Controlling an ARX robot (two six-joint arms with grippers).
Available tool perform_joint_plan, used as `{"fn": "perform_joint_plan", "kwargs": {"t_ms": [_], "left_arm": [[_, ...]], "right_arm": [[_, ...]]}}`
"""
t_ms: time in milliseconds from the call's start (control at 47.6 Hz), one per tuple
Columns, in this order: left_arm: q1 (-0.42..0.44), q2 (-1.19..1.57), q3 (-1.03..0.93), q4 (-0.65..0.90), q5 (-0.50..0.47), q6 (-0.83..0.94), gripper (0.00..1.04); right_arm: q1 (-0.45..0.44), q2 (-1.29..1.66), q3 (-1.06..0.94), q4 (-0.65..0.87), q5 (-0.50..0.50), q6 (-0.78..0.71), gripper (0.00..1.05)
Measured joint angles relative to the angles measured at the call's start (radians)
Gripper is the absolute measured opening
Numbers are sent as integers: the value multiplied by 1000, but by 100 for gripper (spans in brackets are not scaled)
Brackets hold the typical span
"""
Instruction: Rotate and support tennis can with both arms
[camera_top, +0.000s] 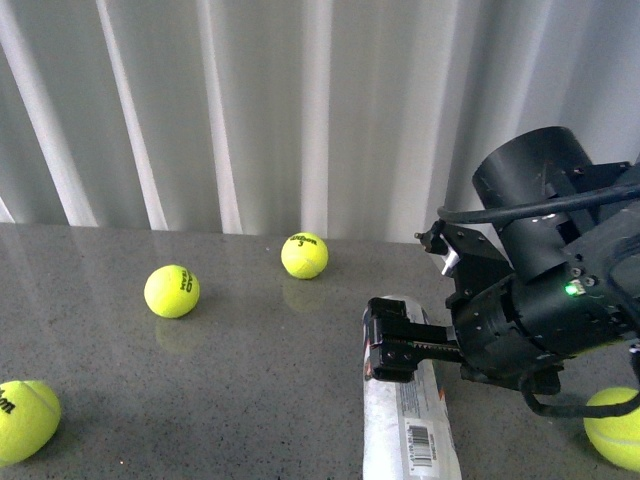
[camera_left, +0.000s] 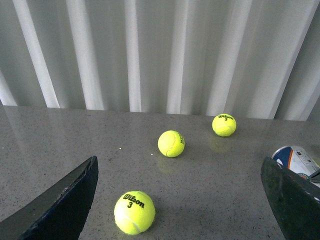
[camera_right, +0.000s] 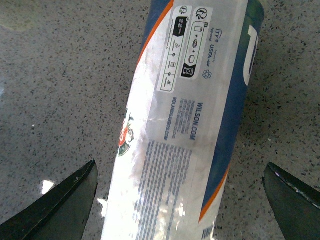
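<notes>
The tennis can (camera_top: 405, 425) lies on its side on the grey table, its white label and barcode facing up. My right gripper (camera_top: 392, 345) hovers over the can's far end, open. In the right wrist view the can (camera_right: 190, 115) runs between the two spread black fingers (camera_right: 62, 205), with a gap on each side; the gripper (camera_right: 177, 212) does not touch it. My left gripper (camera_left: 177, 210) is open and empty above the table. The can's blue-and-white end (camera_left: 296, 157) shows beside one of its fingers (camera_left: 292, 200). The left arm is out of the front view.
Yellow-green tennis balls lie on the table: one at the left (camera_top: 171, 291), one at the back (camera_top: 304, 255), one at the front left edge (camera_top: 22, 420), one under the right arm (camera_top: 618, 428). A ball (camera_left: 134, 212) lies on the table ahead of the left fingers. A white curtain (camera_top: 250, 100) hangs behind.
</notes>
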Motion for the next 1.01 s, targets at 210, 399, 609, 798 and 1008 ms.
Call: {"fn": "perform_joint_plan", "kwargs": {"t_ms": [210, 399, 609, 798, 1008], "left_arm": [[0, 0, 0, 0, 0, 0, 98], [0, 0, 0, 0, 0, 0, 98], [0, 0, 0, 0, 0, 0, 98], [0, 0, 0, 0, 0, 0, 98], [0, 0, 0, 0, 0, 0, 98]], "right_arm": [[10, 128, 95, -25, -5, 10, 98], [14, 136, 104, -23, -37, -65, 73], [13, 62, 78, -40, -56, -442, 44], [14, -2, 32, 45, -113, -1077, 26], [0, 91, 103, -6, -157, -1709, 16]]}}
